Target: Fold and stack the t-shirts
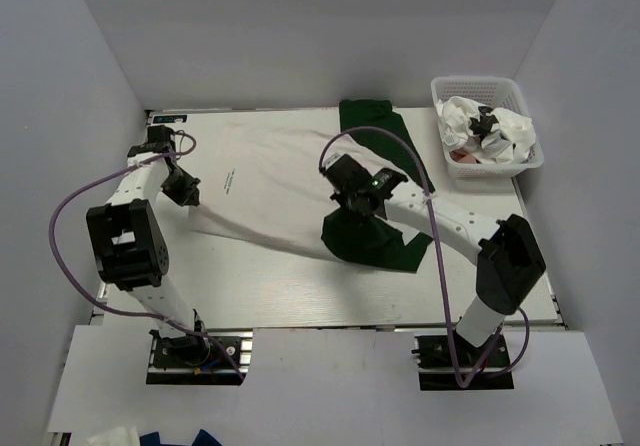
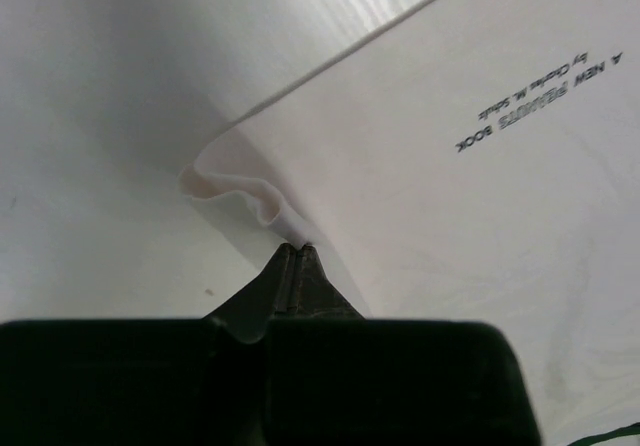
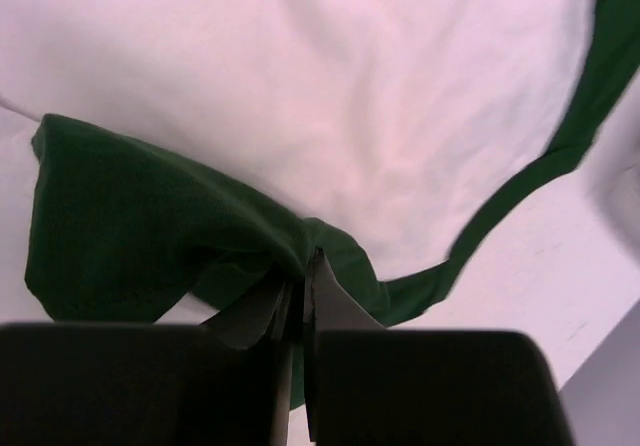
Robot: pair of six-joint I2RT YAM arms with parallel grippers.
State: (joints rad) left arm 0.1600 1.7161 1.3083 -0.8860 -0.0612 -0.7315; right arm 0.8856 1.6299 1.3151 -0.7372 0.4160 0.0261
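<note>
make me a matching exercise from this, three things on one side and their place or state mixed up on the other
Things:
1. left gripper
2. right gripper
3. basket

Place or state:
a. far right corner of the table, crumpled cloth inside
b. shut on a dark green sleeve of the printed t-shirt
c. shut on the edge of the printed t-shirt

Pairs: 1-c, 2-b, 3-a

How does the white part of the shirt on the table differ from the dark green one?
The white part lies spread wide and bears small black print; one dark green sleeve is bunched, showing no print. The left tool pinches the white shirt's edge, the right tool its green sleeve. The shirt lies on the table.
</note>
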